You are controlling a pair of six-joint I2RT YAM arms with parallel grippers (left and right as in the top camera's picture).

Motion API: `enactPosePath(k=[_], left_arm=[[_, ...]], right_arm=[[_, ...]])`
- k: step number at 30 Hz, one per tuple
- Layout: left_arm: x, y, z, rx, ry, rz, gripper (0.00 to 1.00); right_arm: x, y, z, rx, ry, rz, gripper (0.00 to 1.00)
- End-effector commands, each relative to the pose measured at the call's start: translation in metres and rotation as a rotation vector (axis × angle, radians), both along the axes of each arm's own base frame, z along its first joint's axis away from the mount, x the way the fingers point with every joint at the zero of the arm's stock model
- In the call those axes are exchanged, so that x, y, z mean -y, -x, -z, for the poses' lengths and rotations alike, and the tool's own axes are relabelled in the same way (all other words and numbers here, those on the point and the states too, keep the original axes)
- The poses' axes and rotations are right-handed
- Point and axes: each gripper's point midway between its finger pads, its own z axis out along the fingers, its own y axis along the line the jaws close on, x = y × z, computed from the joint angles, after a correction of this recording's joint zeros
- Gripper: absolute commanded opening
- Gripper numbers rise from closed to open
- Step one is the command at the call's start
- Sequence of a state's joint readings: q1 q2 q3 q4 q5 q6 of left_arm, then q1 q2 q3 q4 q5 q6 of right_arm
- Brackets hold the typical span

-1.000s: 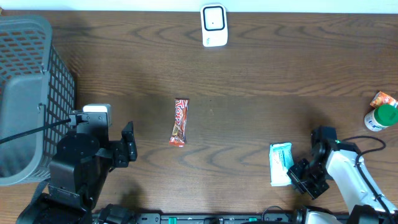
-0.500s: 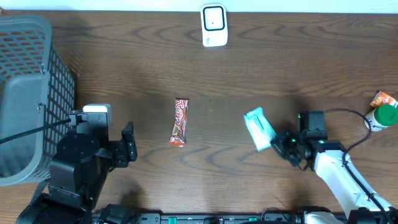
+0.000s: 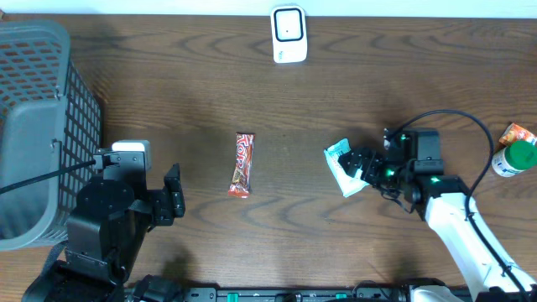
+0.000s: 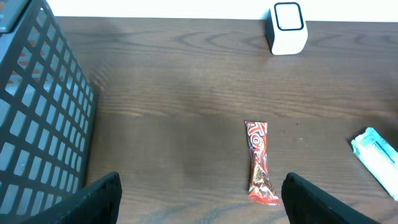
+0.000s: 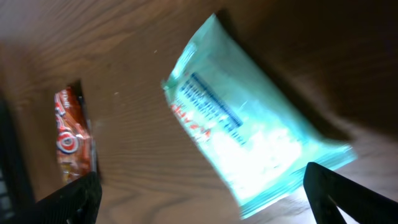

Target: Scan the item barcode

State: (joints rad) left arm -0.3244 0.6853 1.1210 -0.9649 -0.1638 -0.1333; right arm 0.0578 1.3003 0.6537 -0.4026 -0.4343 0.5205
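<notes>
Overhead, the left gripper (image 3: 174, 204) is nearest, down and to the left of the red candy bar (image 3: 242, 164), with its jaws apart and nothing between them. Level with the candy bar and well to its right is the tilted teal packet (image 3: 338, 164). The right gripper (image 3: 362, 165) is at the packet's far side, fingers spread wide and not clamped on it. Far beyond the candy bar stands the white scanner (image 3: 289, 34).

The table (image 3: 403, 92) is matt grained wood; teal packet (image 3: 340, 166) and red wrapper (image 3: 242, 164) are glossy plastic film.
</notes>
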Motion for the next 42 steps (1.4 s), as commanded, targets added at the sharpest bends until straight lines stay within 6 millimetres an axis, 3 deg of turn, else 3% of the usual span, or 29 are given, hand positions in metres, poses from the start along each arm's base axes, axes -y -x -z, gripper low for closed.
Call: enactPosePath(k=[1, 5, 12, 16, 21, 23, 25, 26, 28, 32, 36, 39, 42], left_arm=[[-0.002, 0.000, -0.006, 0.017, -0.001, -0.007, 0.83], [-0.002, 0.000, -0.006, 0.017, -0.001, -0.007, 0.83], [-0.002, 0.000, -0.006, 0.017, -0.001, -0.007, 0.83], [-0.002, 0.000, -0.006, 0.017, -0.001, -0.007, 0.83], [-0.002, 0.000, -0.006, 0.017, -0.001, -0.007, 0.83], [-0.002, 0.000, -0.006, 0.017, -0.001, -0.007, 0.83], [-0.002, 0.000, -0.006, 0.017, -0.001, -0.007, 0.83], [-0.002, 0.000, -0.006, 0.017, -0.001, -0.007, 0.83], [-0.002, 0.000, -0.006, 0.017, -0.001, -0.007, 0.83], [-0.002, 0.000, -0.006, 0.017, -0.001, -0.007, 0.83], [-0.002, 0.000, -0.006, 0.017, -0.001, -0.007, 0.83], [-0.002, 0.000, -0.006, 0.017, -0.001, -0.007, 0.83], [-0.002, 0.000, -0.006, 0.017, -0.001, -0.007, 0.83]], right_arm=[[0.004, -0.004, 0.005, 0.059, 0.016, -0.136, 0.99], [0.001, -0.007, 0.021, 0.042, -0.050, -0.191, 0.99], [0.008, -0.003, 0.068, -0.071, -0.046, -0.213, 0.99], [0.006, 0.008, 0.086, -0.132, -0.059, -0.241, 0.90], [-0.003, 0.021, 0.087, -0.152, -0.100, -0.308, 0.77], [-0.005, 0.023, 0.086, -0.157, -0.107, -0.311, 0.58], [-0.006, 0.021, 0.085, -0.138, -0.109, -0.327, 0.15], [-0.005, 0.020, 0.085, -0.133, -0.107, -0.326, 0.01], [-0.006, 0.019, 0.084, -0.126, -0.112, -0.328, 0.01], [-0.013, 0.009, 0.067, -0.074, -0.156, -0.343, 0.01], [-0.014, -0.006, 0.024, -0.024, -0.133, -0.358, 0.01], [0.000, -0.013, -0.008, -0.019, 0.069, -0.307, 0.01], [0.027, -0.012, -0.034, -0.014, 0.384, -0.185, 0.01]])
